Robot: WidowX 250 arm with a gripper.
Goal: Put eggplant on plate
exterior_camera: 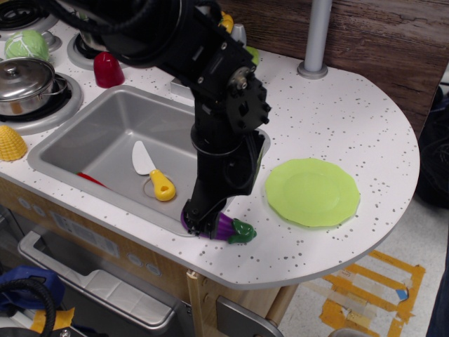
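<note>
Eggplant (223,227), glossy purple with a dark green stem cap pointing right, lies on its side on the white speckled counter (337,112), right at the front right corner of the grey sink (105,137) and close to the counter's front edge. A large black robot arm (217,98) reaches down from the upper left, and its gripper (198,219) is lowered onto the purple end of the eggplant, covering much of that end. The fingers appear to sit on either side of the fruit, but the dark arm hides them too much to say whether they are clamped or loose. The eggplant rests on the counter, not lifted. To the right, apart from the eggplant, a round lime-green plate (312,192) with a lightly scalloped rim lies flat on the counter with nothing on it. Inside the sink basin lies a white toy knife (153,172) with a yellow handle, and a thin red object (91,180) rests along the basin's front wall. At the far left, a steel pot with a lid (24,84) sits on a stove burner, a green cabbage (27,46) sits behind it, and a yellow ridged piece (10,142) lies at the left edge. A red cup-shaped piece (108,69) stands behind the sink. A grey pole (317,35) rises from the counter near the wooden back wall (393,42).
</note>
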